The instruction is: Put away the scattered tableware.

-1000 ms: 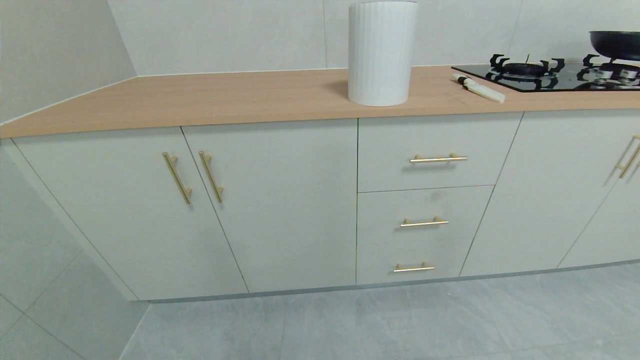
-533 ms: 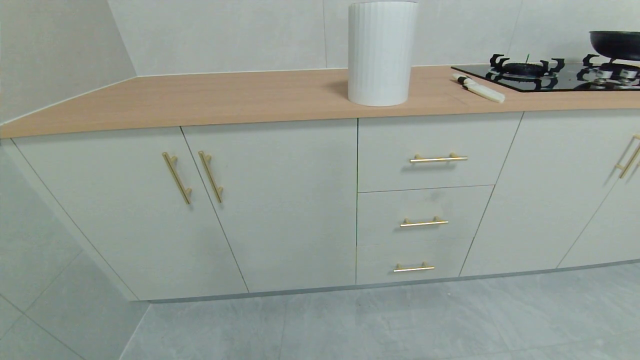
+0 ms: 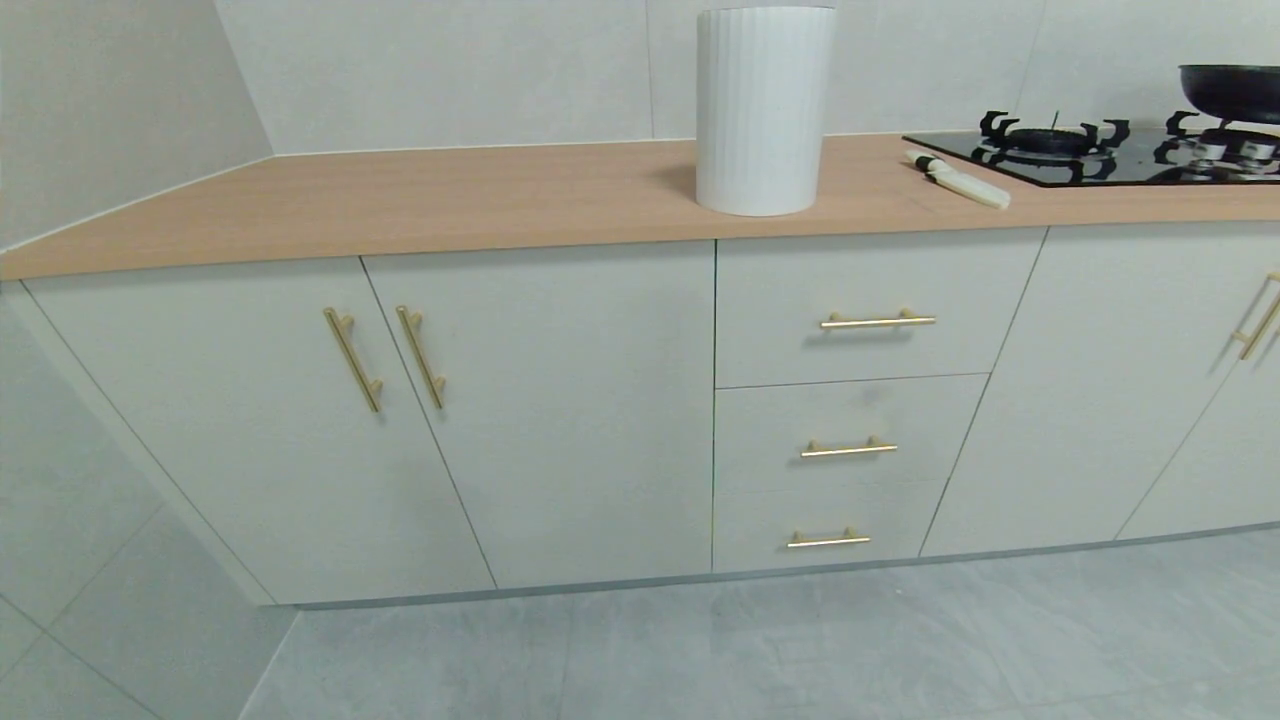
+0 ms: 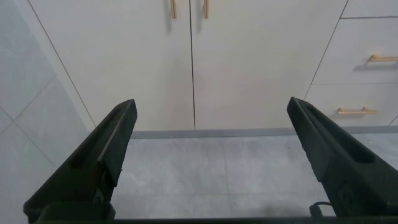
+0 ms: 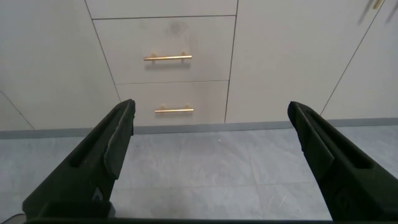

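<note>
Inspecting the kitchen run from the head view: a wooden countertop [image 3: 450, 200] spans the frame above pale cabinets.

1. A white ribbed container [image 3: 765, 108] stands upright on the countertop at about 12 o'clock in the view, close to the front edge.
2. The knife [image 3: 957, 177], with a cream-coloured body and a dark band near one end, lies flat on the countertop at 3 o'clock from the container. It is apart from the container and just beside the near corner of the gas hob [image 3: 1090, 152].
3. The hob sits at 2 o'clock in the view. A black pan [image 3: 1232, 90] rests on its burner at the 3 o'clock end.
4. Three drawers [image 3: 860, 420] are stacked directly at 6 o'clock from the container, all closed, each with a horizontal gold bar handle.
5. Two cabinet doors [image 3: 400, 420] sit at 9 o'clock from the drawers, closed, with their gold handles side by side at the seam.
6. A grey tiled floor [image 3: 700, 650] runs along the base.

The left gripper [image 4: 211, 106] hangs low over the floor, facing the cabinet doors. Its fingers are spread wide with nothing between them. The right gripper [image 5: 211, 107] hangs likewise, facing the two lower drawers, spread wide and holding nothing. Both are well apart from the knife.
</note>
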Motion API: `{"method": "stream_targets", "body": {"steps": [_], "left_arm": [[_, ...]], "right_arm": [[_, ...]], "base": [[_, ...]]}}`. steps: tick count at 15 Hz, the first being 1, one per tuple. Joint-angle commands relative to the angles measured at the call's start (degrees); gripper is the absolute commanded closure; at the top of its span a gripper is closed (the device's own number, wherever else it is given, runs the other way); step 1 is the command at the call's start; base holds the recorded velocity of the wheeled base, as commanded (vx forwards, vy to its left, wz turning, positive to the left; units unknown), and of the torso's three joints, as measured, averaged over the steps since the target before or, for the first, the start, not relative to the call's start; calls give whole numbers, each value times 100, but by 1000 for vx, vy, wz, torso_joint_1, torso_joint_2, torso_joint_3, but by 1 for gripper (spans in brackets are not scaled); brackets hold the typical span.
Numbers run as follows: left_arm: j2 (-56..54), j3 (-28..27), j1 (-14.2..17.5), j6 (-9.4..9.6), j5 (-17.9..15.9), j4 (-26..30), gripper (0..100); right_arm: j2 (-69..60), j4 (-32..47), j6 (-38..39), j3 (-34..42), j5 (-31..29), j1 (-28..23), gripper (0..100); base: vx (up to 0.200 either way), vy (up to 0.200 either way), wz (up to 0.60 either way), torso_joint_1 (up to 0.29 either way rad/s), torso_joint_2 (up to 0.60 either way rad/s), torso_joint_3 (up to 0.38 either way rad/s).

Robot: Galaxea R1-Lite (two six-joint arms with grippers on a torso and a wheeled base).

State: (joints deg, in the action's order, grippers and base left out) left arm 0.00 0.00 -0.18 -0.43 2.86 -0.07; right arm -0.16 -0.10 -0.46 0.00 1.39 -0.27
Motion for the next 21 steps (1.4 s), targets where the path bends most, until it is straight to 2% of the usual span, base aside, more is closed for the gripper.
{"method": "stream_targets", "body": {"steps": [1, 14, 19, 21], "left_arm": [[0, 0, 1, -1, 4, -1, 0], [0, 0, 1, -1, 4, -1, 0], [0, 0, 1, -1, 4, -1, 0], [0, 0, 1, -1, 4, -1, 0]], "right_arm": [[16, 1, -6, 0, 2, 0, 0], [16, 1, -6, 0, 2, 0, 0], [16, 1, -6, 0, 2, 0, 0], [16, 1, 2, 0, 2, 0, 0]], "base": [[200, 0, 0, 2, -2, 2], [200, 0, 0, 4, 2, 2], [0, 0, 0, 0, 0, 0], [0, 0, 600, 2, 2, 5]]}}
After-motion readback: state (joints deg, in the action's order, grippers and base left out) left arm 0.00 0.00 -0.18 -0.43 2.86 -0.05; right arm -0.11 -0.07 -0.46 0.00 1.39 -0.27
